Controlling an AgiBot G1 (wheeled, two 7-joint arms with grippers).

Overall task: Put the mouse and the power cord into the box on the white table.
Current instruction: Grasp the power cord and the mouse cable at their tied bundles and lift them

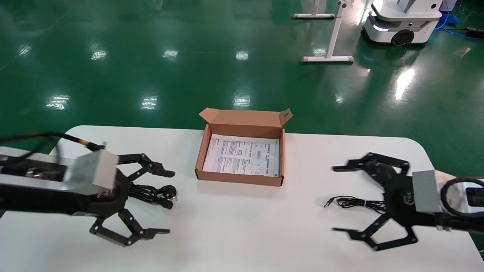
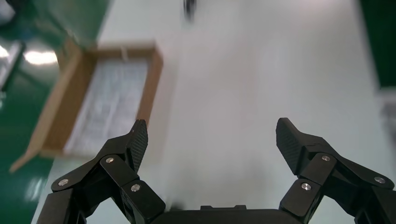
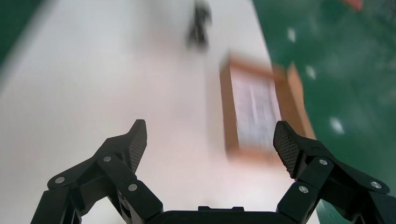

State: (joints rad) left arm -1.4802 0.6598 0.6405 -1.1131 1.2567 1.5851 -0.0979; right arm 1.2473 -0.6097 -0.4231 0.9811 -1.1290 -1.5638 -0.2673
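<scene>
The cardboard box [image 1: 242, 151] sits open at the far middle of the white surface [image 1: 242, 226], holding only a printed sheet [image 1: 242, 155]. The left gripper [image 1: 166, 202], spread wide, hovers over the power cord [image 1: 155, 193]. The right gripper [image 1: 338, 198], also spread, hovers over the mouse's cable [image 1: 355, 203]; the mouse itself is hidden. Neither item is grasped yet, so the next move is probably a descent and pinch.

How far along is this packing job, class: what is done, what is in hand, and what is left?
Done: nothing. The box stands open on the white table, holding only a printed sheet.
In hand: nothing. The left tool is open over the power cord; the right tool is open above the thin cable. The mouse itself is hidden.
Left: both items must still go in.
</scene>
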